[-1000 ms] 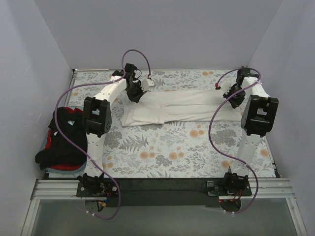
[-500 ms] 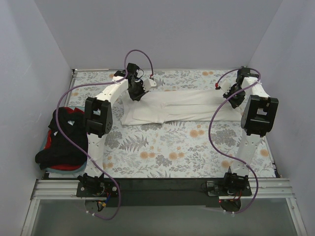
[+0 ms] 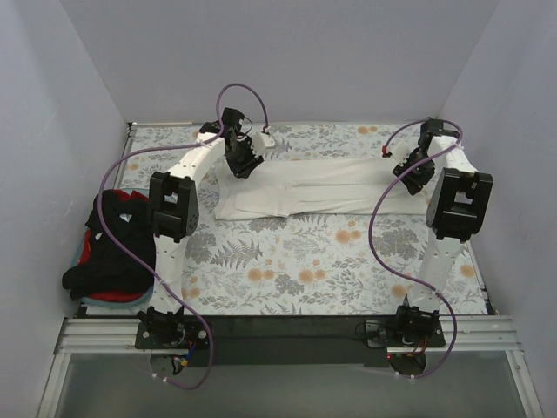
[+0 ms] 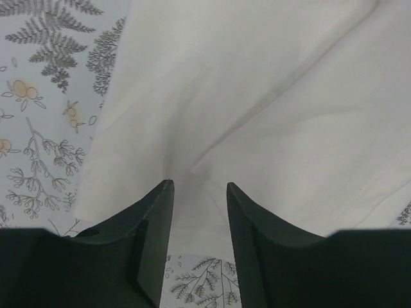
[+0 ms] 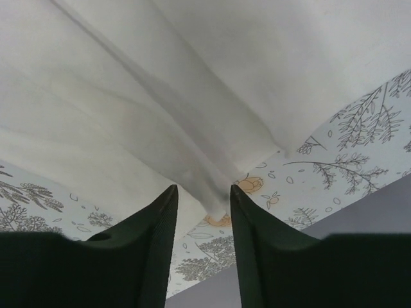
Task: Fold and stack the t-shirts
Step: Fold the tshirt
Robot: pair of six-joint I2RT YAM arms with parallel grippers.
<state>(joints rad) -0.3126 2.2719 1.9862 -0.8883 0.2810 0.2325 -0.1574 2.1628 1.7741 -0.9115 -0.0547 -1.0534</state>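
The large off-white t-shirt (image 3: 313, 187) lies in a long folded band across the far part of the table. My left gripper (image 3: 241, 167) is over its left end. In the left wrist view the left gripper (image 4: 199, 186) is open, the shirt (image 4: 257, 96) lying flat under and between the fingers. My right gripper (image 3: 407, 177) is over the shirt's right end. In the right wrist view the right gripper (image 5: 203, 188) is open, with a raised fold of the shirt (image 5: 128, 96) reaching between its tips. A heap of black (image 3: 117, 252), red (image 3: 113, 296) and teal (image 3: 80, 252) shirts lies at the table's left edge.
The floral table cloth (image 3: 305, 261) covers the table. Grey walls close in on the left, far and right sides. The table's right edge (image 5: 321, 269) is close behind the right gripper. Purple cables loop above both arms.
My left gripper has shifted slightly toward the far side, and the shirt's left end has settled flatter on the table. The right arm has not moved.
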